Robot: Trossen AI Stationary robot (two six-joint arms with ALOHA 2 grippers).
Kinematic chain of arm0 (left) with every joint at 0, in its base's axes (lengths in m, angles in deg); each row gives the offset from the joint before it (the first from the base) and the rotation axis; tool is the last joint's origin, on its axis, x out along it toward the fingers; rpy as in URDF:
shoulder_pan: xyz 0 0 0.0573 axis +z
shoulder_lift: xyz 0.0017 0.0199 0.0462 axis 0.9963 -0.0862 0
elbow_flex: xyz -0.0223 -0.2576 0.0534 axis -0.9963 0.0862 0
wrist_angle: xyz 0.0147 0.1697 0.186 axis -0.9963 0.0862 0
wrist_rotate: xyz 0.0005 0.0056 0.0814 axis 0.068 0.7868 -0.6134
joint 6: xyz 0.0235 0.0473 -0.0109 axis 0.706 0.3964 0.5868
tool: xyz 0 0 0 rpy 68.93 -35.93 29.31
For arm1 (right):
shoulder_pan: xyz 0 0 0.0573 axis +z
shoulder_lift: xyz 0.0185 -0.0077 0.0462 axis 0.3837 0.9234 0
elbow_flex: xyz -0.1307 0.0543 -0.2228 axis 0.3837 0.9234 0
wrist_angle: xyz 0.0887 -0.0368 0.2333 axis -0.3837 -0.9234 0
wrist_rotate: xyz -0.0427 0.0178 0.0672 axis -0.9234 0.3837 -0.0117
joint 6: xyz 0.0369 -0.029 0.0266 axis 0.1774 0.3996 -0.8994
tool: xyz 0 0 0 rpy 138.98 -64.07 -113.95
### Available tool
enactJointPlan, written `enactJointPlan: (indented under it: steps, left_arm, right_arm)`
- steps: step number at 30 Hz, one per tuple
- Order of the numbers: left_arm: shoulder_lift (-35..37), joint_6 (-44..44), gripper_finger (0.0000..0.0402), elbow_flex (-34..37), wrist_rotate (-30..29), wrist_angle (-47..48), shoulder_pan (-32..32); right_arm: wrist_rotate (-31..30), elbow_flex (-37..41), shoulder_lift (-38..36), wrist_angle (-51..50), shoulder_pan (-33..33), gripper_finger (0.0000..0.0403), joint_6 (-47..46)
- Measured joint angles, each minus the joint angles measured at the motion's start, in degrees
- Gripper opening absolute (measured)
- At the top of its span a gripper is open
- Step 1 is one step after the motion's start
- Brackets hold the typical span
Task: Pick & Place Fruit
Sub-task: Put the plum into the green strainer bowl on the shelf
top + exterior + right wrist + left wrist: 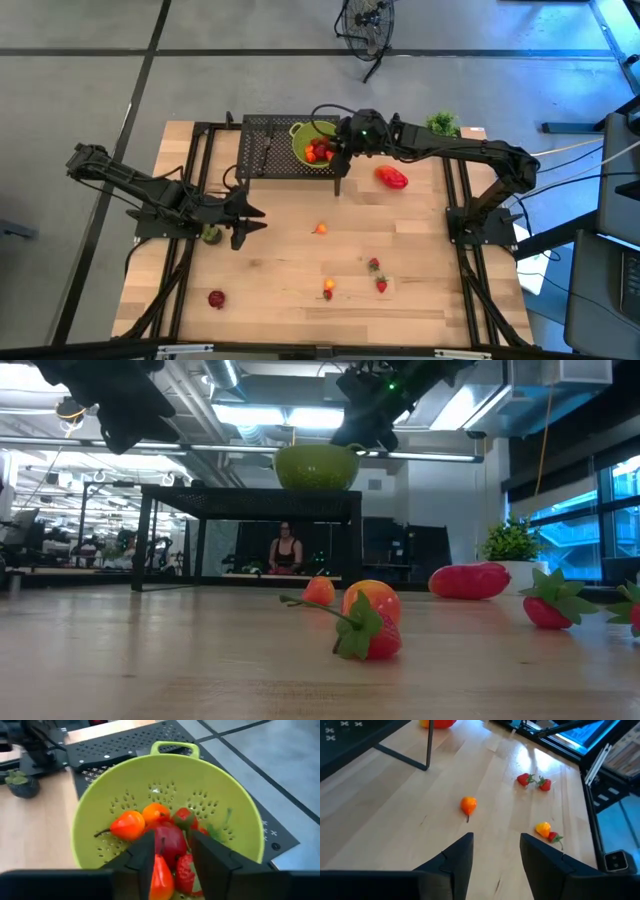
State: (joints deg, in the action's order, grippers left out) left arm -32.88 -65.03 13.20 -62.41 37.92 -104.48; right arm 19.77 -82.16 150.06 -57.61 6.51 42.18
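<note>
Bright, even overhead light; window glare streaks the wooden table [520,757], and the nearest fruit [368,622] looks soft.

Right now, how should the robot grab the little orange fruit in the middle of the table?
Take the orange fruit across its round body, coming straight down from above. It lies alone on the bare table, its thin stem sticking out sideways, too skinny to pinch. The open left gripper is nearest.

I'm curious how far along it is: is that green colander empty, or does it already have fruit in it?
Partly filled. The colander holds several pieces of fruit, red and orange, heaped at the bottom; its perforated walls above them are bare.
</note>
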Motion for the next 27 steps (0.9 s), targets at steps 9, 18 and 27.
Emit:
enactJointPlan:
  steps: [9, 18, 27]
  left_arm:
    - [0.00, 4.61, 0.0212, 0.02, -0.46, -0.32, 0.00]
    - [-0.01, 5.06, 0.0228, -0.89, 4.96, -2.89, 0.00]
    - [-0.01, 5.93, 0.0226, -3.98, 4.81, -3.08, 0.00]
  right_arm:
    - [4.18, 0.04, -5.27, 1.11, 0.34, 0.0179, 2.93]
    - [8.85, 0.04, -12.04, -5.92, 1.14, 0.0168, 6.18]
    - [9.14, 0.65, -16.79, -14.78, 4.23, 0.0143, 7.13]
